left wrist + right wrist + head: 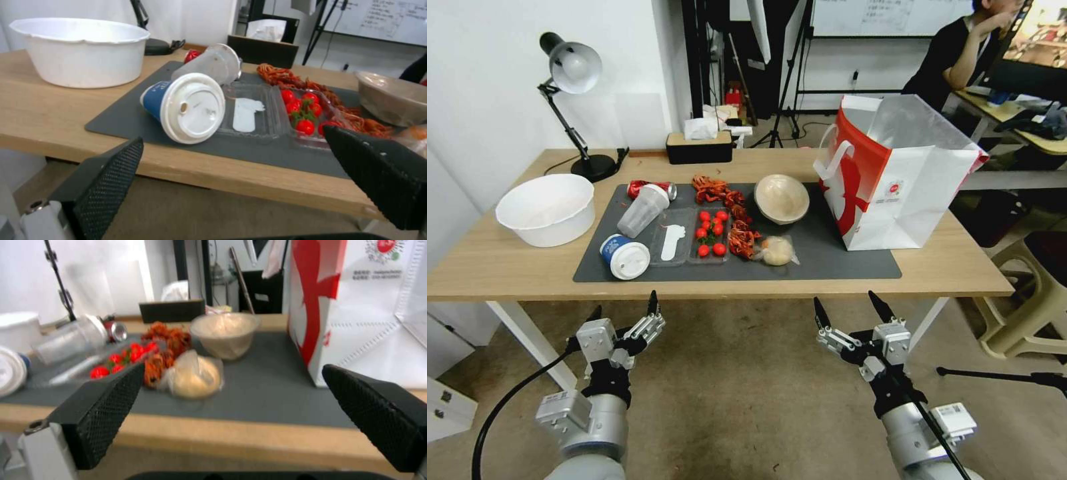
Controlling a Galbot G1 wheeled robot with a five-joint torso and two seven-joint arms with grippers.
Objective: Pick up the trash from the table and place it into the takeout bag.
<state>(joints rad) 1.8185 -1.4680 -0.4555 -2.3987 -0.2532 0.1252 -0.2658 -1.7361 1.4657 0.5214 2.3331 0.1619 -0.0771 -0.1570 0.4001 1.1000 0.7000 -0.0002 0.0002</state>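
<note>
Both the left gripper [625, 313] and right gripper [854, 312] hung spread in front of the light-wood table [494, 267], evidently poised, the trash beyond them: blue-white lidded paper cup [625, 256], plastic-wrapped tan lump [776, 251], the white-and-red paper takeout bag [907, 193] upright beyond the right one.

On the table [507, 267]: one takeout bag [907, 193], one beige paper bowl [782, 198], one clear plastic cup [642, 210], one blue-white lidded paper cup [625, 256], one crushed red can [642, 187], one plastic-wrapped tan lump [776, 251], one white basin [547, 209]. Cherry tomatoes [710, 232] — roughly seven, bunched, hard to separate. Grippers — two.
</note>
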